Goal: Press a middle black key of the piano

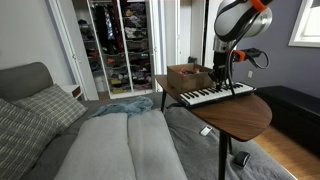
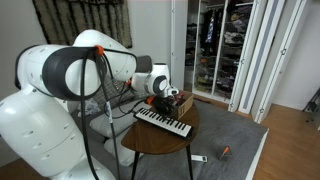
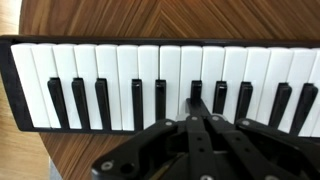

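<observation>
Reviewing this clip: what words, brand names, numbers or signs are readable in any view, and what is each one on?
No text can be read in any view.
the piano: the wrist view shows only keys and black casing, with no brand or label visible.
the cardboard box: any print on it is too small and blurred to read in the exterior views.
the robot arm: no legible marking.

Exterior view, set beyond the bed (image 1: 120, 140): faces across it toward the table (image 1: 255, 118) at mid-distance, closet (image 1: 120, 40) behind.

Exterior view, close beside the arm (image 2: 60, 80): its bulk fills the left, table farther off, closet at back.

Both exterior views share the piano (image 1: 215, 95), table and closet.

Wrist view: looks straight down, very near the keys (image 3: 160, 70); gripper (image 3: 197, 105) enters from the bottom edge.
</observation>
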{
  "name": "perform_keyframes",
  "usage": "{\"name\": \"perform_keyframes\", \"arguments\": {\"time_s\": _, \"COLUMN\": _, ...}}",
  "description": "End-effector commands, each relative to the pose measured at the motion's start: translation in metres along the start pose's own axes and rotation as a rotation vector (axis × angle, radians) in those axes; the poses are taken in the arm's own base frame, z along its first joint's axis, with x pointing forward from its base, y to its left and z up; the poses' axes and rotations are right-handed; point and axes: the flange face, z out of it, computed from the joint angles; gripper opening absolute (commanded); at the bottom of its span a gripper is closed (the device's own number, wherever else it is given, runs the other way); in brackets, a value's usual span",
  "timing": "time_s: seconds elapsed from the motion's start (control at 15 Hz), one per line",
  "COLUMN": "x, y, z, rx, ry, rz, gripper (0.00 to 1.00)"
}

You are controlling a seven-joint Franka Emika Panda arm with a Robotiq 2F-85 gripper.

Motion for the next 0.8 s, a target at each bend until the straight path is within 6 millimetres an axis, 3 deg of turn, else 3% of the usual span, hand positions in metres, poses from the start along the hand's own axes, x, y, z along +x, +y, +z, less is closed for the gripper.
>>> {"name": "perform_keyframes", "arguments": {"time_s": 0.0, "x": -0.006, "y": 0.003, "z": -0.002, "rx": 0.008, "ry": 0.019, "rz": -0.003, "gripper": 0.0}}
{"name": "perform_keyframes", "arguments": {"time_s": 0.4, "x": -0.018, "y": 0.004, "z": -0.033, "rx": -0.004, "ry": 0.064, "rz": 0.003, "gripper": 0.0}}
{"name": "perform_keyframes", "arguments": {"time_s": 0.53, "x": -0.023, "y": 0.005, "z": -0.044, "rx": -0.008, "ry": 0.084, "rz": 0.013, "gripper": 0.27}}
{"name": "perform_keyframes", "arguments": {"time_s": 0.73, "x": -0.036, "y": 0.007, "z": -0.061, "rx": -0.01, "ry": 0.112, "rz": 0.024, "gripper": 0.47}}
